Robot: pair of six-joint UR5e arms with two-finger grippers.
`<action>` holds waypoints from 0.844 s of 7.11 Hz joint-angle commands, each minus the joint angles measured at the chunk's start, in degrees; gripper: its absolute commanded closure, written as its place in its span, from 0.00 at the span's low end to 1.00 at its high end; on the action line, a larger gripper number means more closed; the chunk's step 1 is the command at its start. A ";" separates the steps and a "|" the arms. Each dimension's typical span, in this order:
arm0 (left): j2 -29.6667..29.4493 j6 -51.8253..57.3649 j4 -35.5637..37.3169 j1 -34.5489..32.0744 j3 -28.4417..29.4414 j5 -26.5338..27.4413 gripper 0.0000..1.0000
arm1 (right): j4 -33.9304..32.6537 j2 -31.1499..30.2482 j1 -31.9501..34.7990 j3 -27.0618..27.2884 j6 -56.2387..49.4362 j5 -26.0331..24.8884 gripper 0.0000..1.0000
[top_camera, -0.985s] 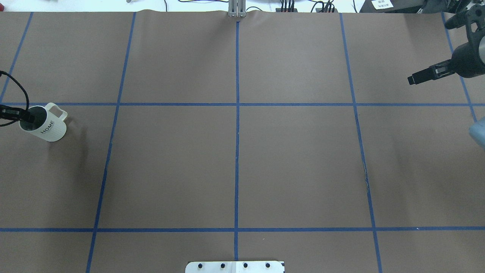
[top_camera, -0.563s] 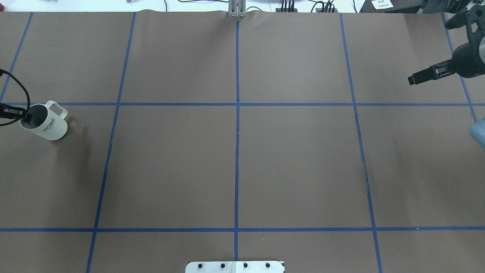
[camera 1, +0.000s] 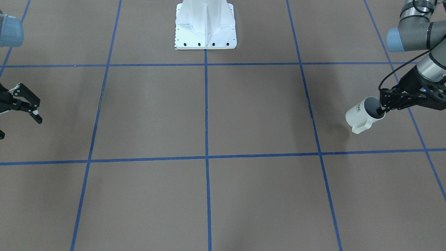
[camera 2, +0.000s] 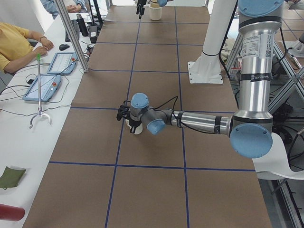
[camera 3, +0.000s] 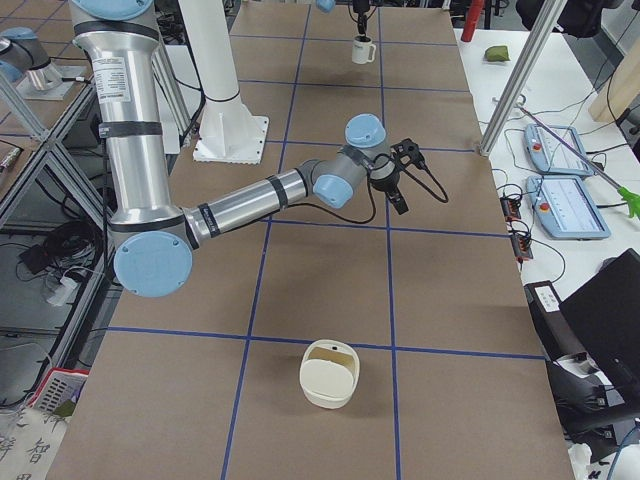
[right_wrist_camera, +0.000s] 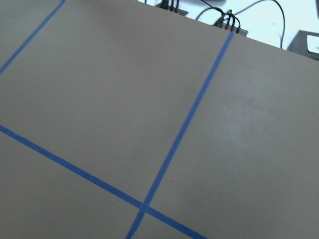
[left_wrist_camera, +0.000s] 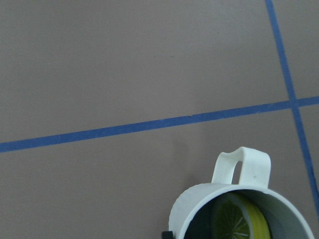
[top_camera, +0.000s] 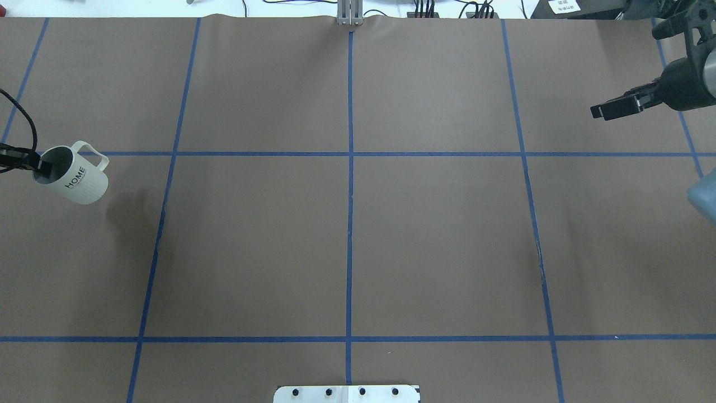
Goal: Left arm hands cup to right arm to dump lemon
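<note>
Entry for the left arm [camera 2: 199,121]: forearm lay low and near level over the worktop [top_camera: 436,246], reaching toward its left edge, wrist bent down. The left gripper [top_camera: 37,163] was clamped on the rim of the cup [top_camera: 78,180], one finger inside and one outside, on the side opposite the loop handle [top_camera: 94,155]. The cup hung clear of the surface near the left edge, about midway between the robot-side and far edges, its shadow [top_camera: 130,204] lying apart from it. The lemon [left_wrist_camera: 238,222], yellow-green, sat inside the cup. Entry for the right arm [camera 3: 250,195]: extended toward the right edge. The right gripper [top_camera: 598,111] had its jaws spread with nothing between them, above the surface toward the far right corner. A cream tub [camera 3: 330,373] stood near the right edge. Compared with a second earlier, the cup was higher and slightly further from the left edge, with its shadow more detached. The left gripper had closed on the cup's rim. The right gripper had shifted a little inward and toward the far edge.
</note>
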 commanded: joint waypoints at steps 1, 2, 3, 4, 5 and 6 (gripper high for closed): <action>-6.53 -10.66 5.55 -0.80 -1.74 -0.77 1.00 | 8.54 4.89 -4.13 -4.90 0.21 -3.06 0.01; -10.39 -20.14 5.56 -0.80 -1.74 -0.77 1.00 | 15.29 5.95 -7.90 -7.27 0.04 -12.14 0.01; -14.43 -30.67 5.65 -0.45 -0.96 -0.59 1.00 | 22.49 6.31 -12.20 -9.82 -0.14 -19.89 0.01; -19.17 -40.44 5.65 -0.02 -0.25 -0.51 1.00 | 27.35 8.49 -15.64 -12.02 -0.75 -24.84 0.01; -23.22 -46.54 5.74 1.38 1.06 -0.24 1.00 | 29.31 12.08 -18.81 -13.52 -6.32 -28.37 0.01; -27.61 -51.30 5.74 2.44 2.81 -0.07 1.00 | 29.50 15.94 -21.19 -13.62 -10.64 -31.01 0.01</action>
